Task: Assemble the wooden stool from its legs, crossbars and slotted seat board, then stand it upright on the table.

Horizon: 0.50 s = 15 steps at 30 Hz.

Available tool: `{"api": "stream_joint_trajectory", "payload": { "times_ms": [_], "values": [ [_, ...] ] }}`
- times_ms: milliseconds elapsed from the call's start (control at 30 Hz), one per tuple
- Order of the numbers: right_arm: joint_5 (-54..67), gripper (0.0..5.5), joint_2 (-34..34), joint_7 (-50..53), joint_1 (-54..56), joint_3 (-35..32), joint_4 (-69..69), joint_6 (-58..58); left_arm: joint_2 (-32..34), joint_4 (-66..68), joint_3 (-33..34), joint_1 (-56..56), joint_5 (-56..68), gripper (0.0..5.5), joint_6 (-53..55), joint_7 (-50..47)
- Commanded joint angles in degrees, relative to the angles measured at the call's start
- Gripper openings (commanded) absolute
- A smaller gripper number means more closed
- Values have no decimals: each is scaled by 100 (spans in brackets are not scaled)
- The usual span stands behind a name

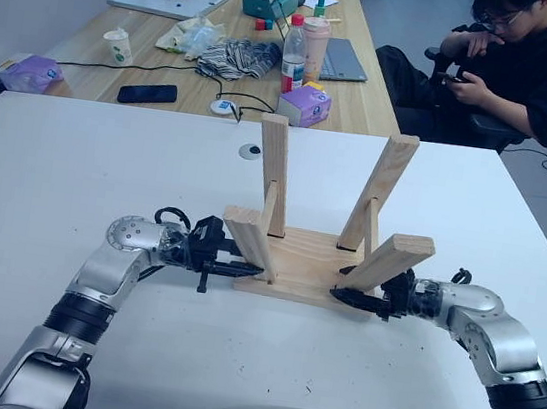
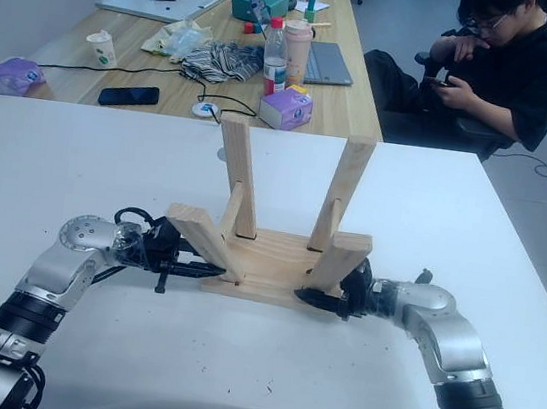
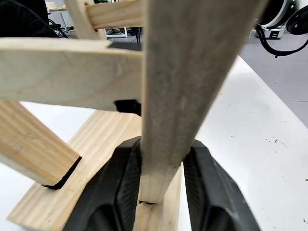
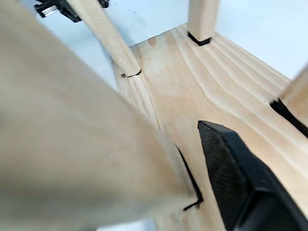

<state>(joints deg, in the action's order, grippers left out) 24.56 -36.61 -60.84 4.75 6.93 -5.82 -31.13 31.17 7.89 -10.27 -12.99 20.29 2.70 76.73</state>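
The stool is laid upside down on the white surface. One leg is squeezed by the left gripper. The right gripper is held beside another leg; open or closed cannot be told

Left arm and right arm stretch low and inward, left gripper clamped around a leg, right gripper facing it.

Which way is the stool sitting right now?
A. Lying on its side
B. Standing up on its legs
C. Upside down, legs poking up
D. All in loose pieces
C: the seat board lies flat on the table and the four legs stick up out of it.
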Motion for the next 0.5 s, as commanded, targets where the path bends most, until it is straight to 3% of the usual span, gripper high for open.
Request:
{"api": "stream_joint_trajectory", "payload": {
  "times_ms": [33,167,233,300,500],
  "values": [
    [734,224,165,233,139,-421,-191,-929,118,-424,59,35,244,111,747,-139],
    [3207,217,539,1175,1047,-1637,-322,-4089,528,-1965,708,64,1977,109,4007,-1289],
    [3725,215,700,1445,1718,-2249,179,-5337,354,-1315,1743,-858,3882,108,6180,-2583],
    [3682,206,953,1823,2479,-2753,1003,-6018,37,-53,2579,-2150,3580,106,7731,-3361],
    [3262,173,1842,3184,3499,-3206,2435,-6136,134,1665,2304,-2514,2454,105,7895,-4007]
  ]
}}
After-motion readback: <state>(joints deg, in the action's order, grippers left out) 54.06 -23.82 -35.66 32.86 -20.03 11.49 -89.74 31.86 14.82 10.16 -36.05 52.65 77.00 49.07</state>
